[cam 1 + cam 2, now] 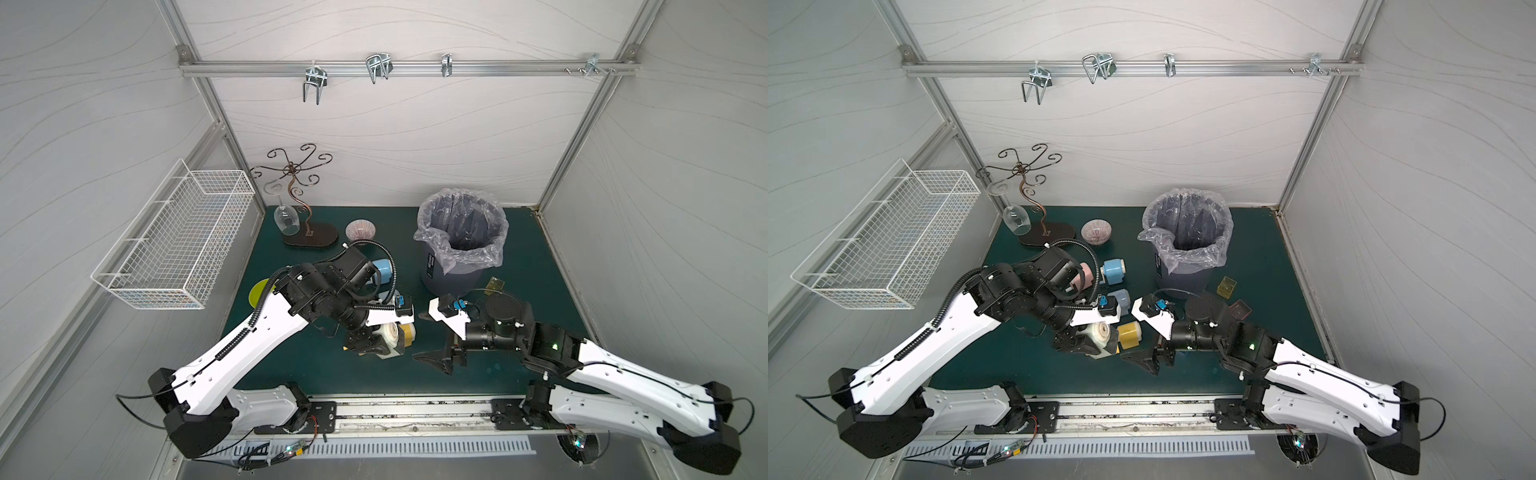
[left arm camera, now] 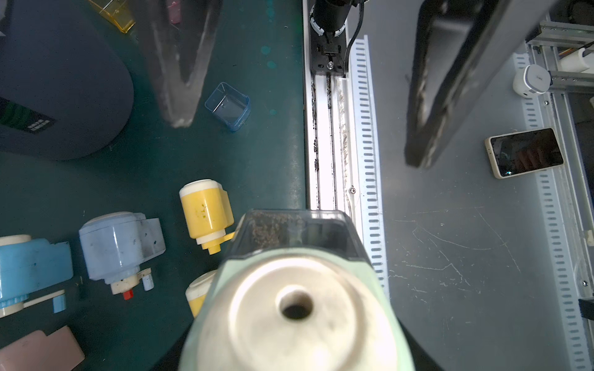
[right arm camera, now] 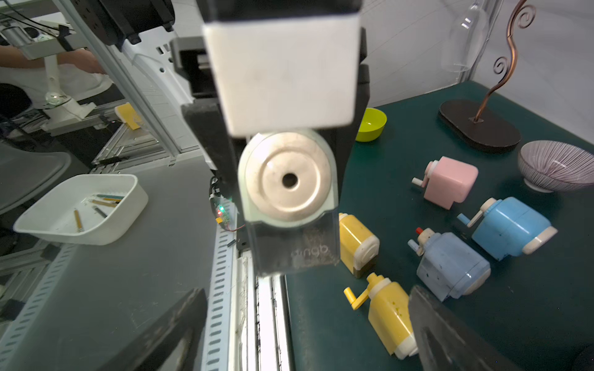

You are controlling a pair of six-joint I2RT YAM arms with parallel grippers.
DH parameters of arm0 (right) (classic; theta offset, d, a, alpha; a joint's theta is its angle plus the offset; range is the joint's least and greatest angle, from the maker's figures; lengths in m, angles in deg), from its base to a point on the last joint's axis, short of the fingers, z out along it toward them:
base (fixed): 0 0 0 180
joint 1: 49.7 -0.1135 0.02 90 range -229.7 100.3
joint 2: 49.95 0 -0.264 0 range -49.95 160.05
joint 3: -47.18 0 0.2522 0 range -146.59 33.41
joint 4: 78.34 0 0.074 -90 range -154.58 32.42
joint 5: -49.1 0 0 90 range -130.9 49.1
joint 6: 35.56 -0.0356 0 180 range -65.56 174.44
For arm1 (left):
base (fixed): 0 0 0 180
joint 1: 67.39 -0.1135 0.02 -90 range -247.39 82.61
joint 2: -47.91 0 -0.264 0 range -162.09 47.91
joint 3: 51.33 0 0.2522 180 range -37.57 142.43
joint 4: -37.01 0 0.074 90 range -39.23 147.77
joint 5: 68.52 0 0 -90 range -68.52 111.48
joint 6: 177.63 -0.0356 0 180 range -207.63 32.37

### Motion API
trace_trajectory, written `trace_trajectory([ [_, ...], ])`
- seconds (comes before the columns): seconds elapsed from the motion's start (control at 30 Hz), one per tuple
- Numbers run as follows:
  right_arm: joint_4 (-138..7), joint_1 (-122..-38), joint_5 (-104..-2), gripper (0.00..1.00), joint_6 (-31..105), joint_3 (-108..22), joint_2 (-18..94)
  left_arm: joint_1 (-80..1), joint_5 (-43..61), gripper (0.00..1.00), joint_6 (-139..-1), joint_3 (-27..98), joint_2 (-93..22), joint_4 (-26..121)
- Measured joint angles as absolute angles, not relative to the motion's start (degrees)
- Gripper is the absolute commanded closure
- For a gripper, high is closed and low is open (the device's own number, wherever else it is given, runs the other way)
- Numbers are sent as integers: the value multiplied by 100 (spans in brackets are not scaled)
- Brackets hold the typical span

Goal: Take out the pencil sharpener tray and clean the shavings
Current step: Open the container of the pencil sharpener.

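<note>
Near the front edge of the green mat [image 1: 316, 374], we see the left gripper [image 1: 372, 345] pinching a pale green sharpener [image 3: 287, 180] (its smoky tray [image 3: 295, 249] still in, brown shavings [image 2: 270, 228] clinging inside), while the right gripper [image 1: 417, 336] faces it with jaws spread wide.

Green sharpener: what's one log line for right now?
left hand: shut on green pencil sharpener | tray: not out yet | shavings: in tray | right hand: open, not touching

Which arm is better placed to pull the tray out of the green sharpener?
Right. The right gripper is open and faces the tray; the left gripper is shut on the green sharpener.
</note>
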State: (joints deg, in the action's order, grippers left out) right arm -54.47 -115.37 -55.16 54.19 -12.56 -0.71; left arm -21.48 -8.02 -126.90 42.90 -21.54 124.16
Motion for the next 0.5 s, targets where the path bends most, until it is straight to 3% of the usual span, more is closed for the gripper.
trace_trajectory([
  [0.5, -6040, -11987, -5492, 15, 5452, -1239, 243, -1857, -852, 100, -12327, 4327, -1957, 12267],
])
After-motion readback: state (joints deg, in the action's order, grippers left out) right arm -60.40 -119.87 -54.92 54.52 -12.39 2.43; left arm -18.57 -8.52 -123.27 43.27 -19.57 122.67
